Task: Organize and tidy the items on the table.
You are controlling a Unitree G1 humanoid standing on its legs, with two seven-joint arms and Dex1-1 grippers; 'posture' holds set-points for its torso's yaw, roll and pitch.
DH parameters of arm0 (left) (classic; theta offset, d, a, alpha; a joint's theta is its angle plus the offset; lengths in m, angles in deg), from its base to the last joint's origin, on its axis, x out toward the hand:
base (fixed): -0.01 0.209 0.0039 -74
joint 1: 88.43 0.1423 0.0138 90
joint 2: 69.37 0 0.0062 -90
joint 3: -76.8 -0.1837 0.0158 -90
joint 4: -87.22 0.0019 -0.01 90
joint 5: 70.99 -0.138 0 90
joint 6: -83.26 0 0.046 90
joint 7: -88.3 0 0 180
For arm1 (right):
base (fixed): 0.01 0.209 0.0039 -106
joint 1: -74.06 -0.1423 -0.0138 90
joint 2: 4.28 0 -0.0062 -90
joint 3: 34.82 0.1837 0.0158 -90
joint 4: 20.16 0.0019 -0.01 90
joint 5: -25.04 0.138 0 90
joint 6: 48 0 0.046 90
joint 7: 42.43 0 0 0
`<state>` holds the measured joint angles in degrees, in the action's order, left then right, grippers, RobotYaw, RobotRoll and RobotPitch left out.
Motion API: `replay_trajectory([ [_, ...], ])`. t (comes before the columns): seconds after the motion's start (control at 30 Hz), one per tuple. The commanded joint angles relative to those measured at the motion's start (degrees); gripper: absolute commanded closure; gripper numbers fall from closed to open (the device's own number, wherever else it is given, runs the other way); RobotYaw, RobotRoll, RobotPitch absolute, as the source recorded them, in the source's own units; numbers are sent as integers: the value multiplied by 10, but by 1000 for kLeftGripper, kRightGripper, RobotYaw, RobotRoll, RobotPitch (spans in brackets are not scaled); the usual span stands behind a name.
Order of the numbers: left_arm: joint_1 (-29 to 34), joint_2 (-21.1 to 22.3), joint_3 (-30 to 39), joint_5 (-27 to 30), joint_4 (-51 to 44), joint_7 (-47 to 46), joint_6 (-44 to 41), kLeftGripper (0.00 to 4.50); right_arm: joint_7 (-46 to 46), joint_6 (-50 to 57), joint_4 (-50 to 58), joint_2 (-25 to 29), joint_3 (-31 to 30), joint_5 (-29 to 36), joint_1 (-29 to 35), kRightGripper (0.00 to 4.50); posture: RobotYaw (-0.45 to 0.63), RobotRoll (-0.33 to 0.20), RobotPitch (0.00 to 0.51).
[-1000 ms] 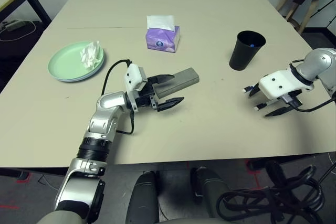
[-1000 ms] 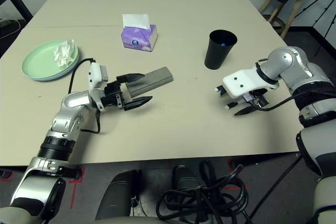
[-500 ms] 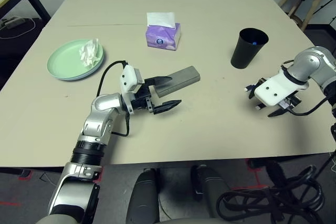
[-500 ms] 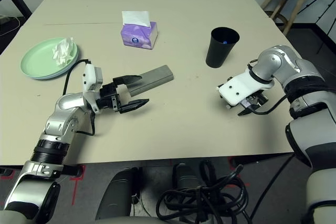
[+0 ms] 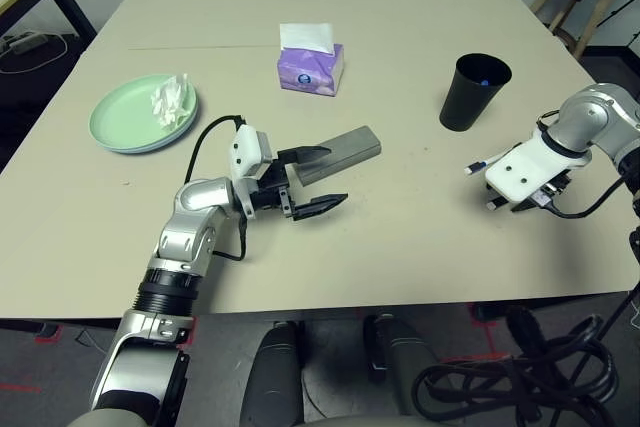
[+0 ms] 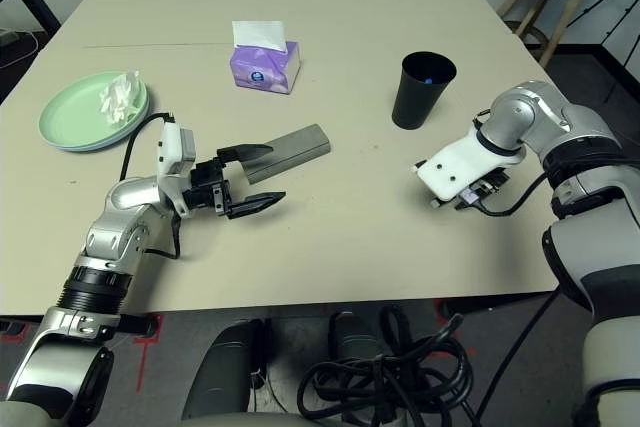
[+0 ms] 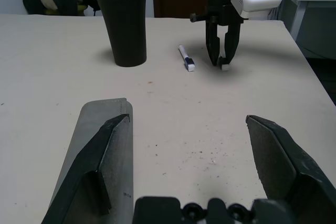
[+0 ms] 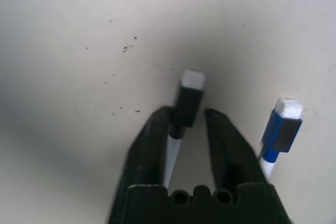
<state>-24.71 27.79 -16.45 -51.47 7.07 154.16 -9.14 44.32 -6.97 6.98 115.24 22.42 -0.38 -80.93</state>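
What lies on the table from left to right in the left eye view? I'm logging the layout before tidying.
Green plate with crumpled tissue → left gripper → black cup → right gripper, pointing down over a pen.

Table: beige top, faint seam across the far part.
Black cup: upright, small blue thing inside, maybe pen, too small to tell.
Grey glasses case: closed, flat, angled, left of cup and nearer robot.
Mint green plate: stacked on pale blue plate, far left of cup.
Crumpled white tissue: on green plate, cup-side rim.
Blue-capped pen: flat on table, just in front of cup.
Black-capped pen: beside it, flat on table between right gripper's closing fingers.
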Motion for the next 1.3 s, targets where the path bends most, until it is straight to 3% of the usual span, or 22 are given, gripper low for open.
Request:
replay_trajectory([
  [0.03,0,0,-1,8,-7,-3,-5,0,13,3,4,-5,3,6,18,4028,87,0,184],
  [0.27,-11,5,9,9,5,-7,-8,0,53,46,11,-5,20,53,14,4087,84,0,166],
  [0.4,-20,7,15,11,17,-6,-11,0,57,174,81,21,-30,205,21,4087,74,0,154],
  [0.5,-31,10,20,14,30,-7,-14,0,57,391,244,70,-48,384,46,4087,68,0,139],
  [0.6,-42,10,25,16,44,-8,-19,0,57,532,353,86,2,478,83,4087,61,0,130],
  [0.77,-68,13,33,2,78,-24,-12,0,-1,674,454,55,135,553,150,4087,43,0,113],
  [0.93,-93,12,38,0,108,-34,-9,0,-129,725,503,-14,262,595,194,4087,28,0,104],
  [1.1,-109,14,36,-3,128,-28,-1,0,-289,675,489,-110,375,590,199,4087,17,0,100],
  [1.3,-117,11,34,-3,135,-26,1,0,-428,596,440,-186,434,548,176,4087,6,0,92],
])
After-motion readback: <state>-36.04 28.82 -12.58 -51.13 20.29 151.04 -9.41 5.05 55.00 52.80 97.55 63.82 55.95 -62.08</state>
